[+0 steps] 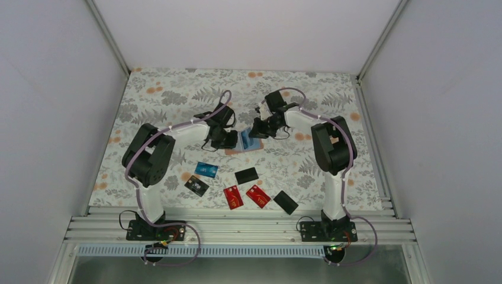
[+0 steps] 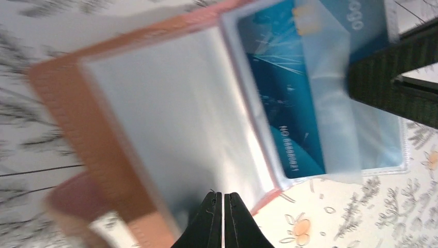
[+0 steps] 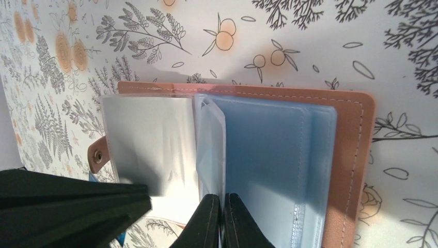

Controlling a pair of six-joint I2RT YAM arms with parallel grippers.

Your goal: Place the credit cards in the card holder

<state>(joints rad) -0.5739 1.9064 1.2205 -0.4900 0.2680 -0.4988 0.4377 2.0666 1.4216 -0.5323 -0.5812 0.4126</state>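
**Top external view:** A cloth [image 1: 166,94] printed with grey ferns and orange blossoms covers the table, boxed in by plain white walls [image 1: 59,89], with ribbed aluminium rails [image 1: 237,228] along the near edge. Mid-table, the left gripper [image 1: 222,139] and right gripper [image 1: 260,129] meet over the open card holder [image 1: 235,150], which has a blue card [image 1: 250,142] in it. Six loose credit cards lie nearer the bases: one blue [image 1: 206,170], two red [image 1: 233,197] [image 1: 258,196] and three black [image 1: 247,175] [image 1: 196,186] [image 1: 286,202]. The arms hide much of the holder, and the jaws are too small to read.

**Left wrist view:** The left gripper's jaws are pressed together, tips at the holder's near edge. Whether they pinch anything cannot be told. The tan leather cover [image 2: 57,103] is stitched and blurred, and it frames glossy clear sleeves [image 2: 170,119]. The blue card sits inside the right-hand sleeve, its far corner cut off. The right gripper's dark ribbed fingers [image 2: 382,67] press a folded translucent leaf.

**Right wrist view:** The right gripper's jaws are closed at the edge of a clear leaf [image 3: 212,139] standing up from the spine. A grip on it cannot be confirmed. The holder lies flat and open, with rounded corners, pale stitching and a tab with a small metal stud [image 3: 97,155]. The left gripper's fingers [image 3: 67,201] cover the near left corner.
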